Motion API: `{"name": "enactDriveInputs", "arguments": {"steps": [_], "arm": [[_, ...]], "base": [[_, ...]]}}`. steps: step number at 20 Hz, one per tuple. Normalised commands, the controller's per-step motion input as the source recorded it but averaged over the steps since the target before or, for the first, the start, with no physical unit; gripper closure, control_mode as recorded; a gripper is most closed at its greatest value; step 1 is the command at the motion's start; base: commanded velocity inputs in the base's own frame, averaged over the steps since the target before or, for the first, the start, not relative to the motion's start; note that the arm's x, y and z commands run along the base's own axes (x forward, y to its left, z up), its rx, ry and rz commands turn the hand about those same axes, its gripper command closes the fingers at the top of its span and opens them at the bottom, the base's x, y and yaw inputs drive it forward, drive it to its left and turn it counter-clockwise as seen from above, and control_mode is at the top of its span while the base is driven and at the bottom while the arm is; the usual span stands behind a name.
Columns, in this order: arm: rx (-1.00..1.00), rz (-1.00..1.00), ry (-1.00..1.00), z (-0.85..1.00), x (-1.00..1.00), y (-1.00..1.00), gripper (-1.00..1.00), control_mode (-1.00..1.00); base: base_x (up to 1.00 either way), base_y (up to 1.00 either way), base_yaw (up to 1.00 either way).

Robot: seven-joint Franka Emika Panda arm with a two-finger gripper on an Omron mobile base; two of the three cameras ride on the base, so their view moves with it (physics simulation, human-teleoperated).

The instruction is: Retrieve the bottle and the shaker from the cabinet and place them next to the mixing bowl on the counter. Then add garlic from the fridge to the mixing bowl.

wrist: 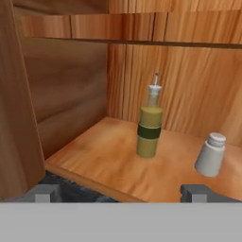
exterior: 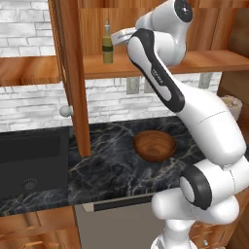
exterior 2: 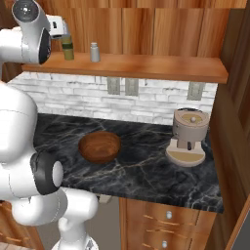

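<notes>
The bottle (wrist: 149, 126) stands upright on the plank shelf of the open cabinet (exterior: 160, 65), well back from the shelf's front edge, with a dark band around its olive-yellow body and a thin spout on top. The shaker (wrist: 211, 154) stands to its right in the hand view, apart from it and a little nearer the camera; it looks tilted there, though the view itself is rolled. In the left base view the bottle (exterior: 107, 44) shows beside the arm's wrist, while the shaker is hidden behind the arm. In the right base view the shaker (exterior 2: 94, 52) is plain on the shelf, but the bottle (exterior 2: 68, 49) is partly covered by the hand in front of it.

The gripper (wrist: 123, 193) hangs before the shelf's front edge, its jaws spread wide and holding nothing; only the two dark fingertips (wrist: 42, 193) show at the bottom of the hand view, the bottle well ahead between them.

The mixing bowl (exterior: 154, 145) sits on the black marble worktop (exterior 2: 146, 168) below the shelf. Its inside looks bare. A beige appliance (exterior 2: 188, 136) stands on the worktop to the right, too coarse to name. The cabinet door (exterior: 75, 73) stands edge-on, its round knob (exterior: 66, 111) partly cut off by it.
</notes>
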Motion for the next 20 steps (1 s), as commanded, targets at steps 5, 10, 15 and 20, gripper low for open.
{"name": "enactDriveInputs", "arguments": {"steps": [5, 10, 15, 20], "arm": [[0.06, 0.0, -0.08, 0.0, 0.37, 0.0, -1.0, -1.0], [0.11, 0.0, -0.01, 0.01, 0.41, 0.0, -1.0, -1.0], [0.11, 0.0, 0.04, 0.0, 0.46, 0.0, -1.0, -1.0], [0.05, 0.0, 0.07, 0.0, 0.47, 0.0, -1.0, -1.0]], "base": [[0.0, 0.0, 0.0], [0.0, 0.0, 0.0], [0.0, 0.0, 0.0], [0.0, 0.0, 0.0]]}}
